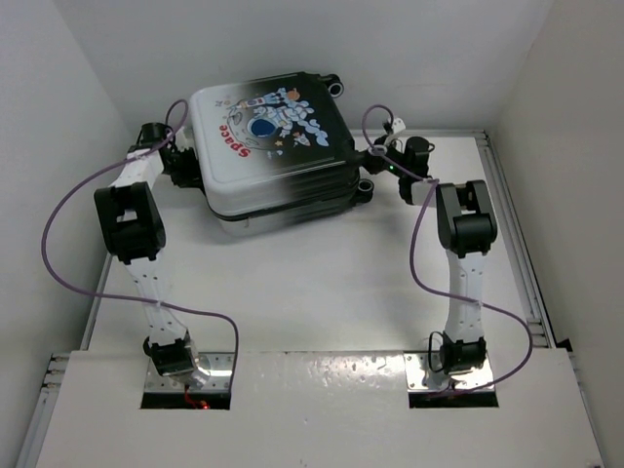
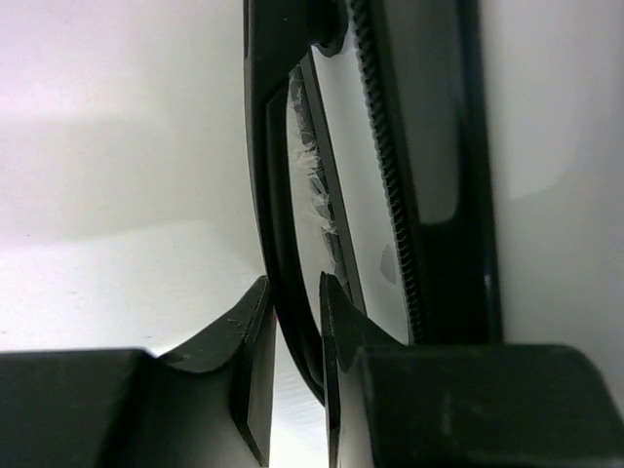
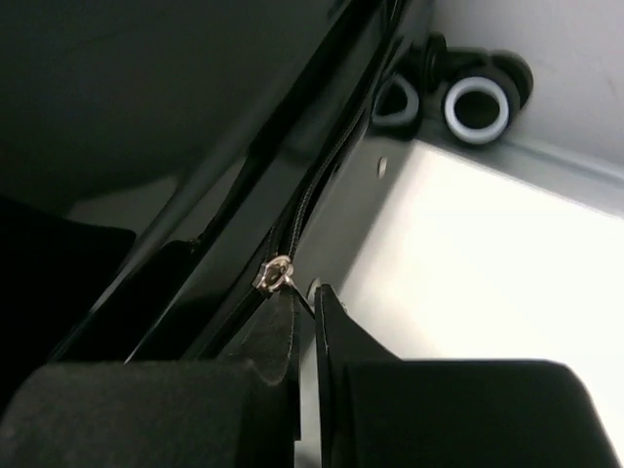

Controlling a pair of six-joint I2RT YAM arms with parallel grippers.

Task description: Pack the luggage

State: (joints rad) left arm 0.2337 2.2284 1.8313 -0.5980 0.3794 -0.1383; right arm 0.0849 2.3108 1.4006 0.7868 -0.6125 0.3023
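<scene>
The luggage [image 1: 273, 146] lies flat and closed at the back of the table, astronaut print up and casters [image 1: 365, 185] to the right. My left gripper [image 1: 185, 161] is at its left end. In the left wrist view the fingers [image 2: 292, 288] are shut on a curved black handle band [image 2: 265, 195], beside the zipper teeth [image 2: 390, 195]. My right gripper [image 1: 375, 156] is at the luggage's right edge. In the right wrist view its fingers [image 3: 305, 292] are shut on the thin pull tab of the silver zipper slider [image 3: 276, 274].
White walls close in the table on the left, back and right. A metal rail [image 1: 517, 253] runs along the right side. Purple cables [image 1: 58, 253] loop off both arms. A white-rimmed caster [image 3: 478, 107] sits just beyond the right gripper.
</scene>
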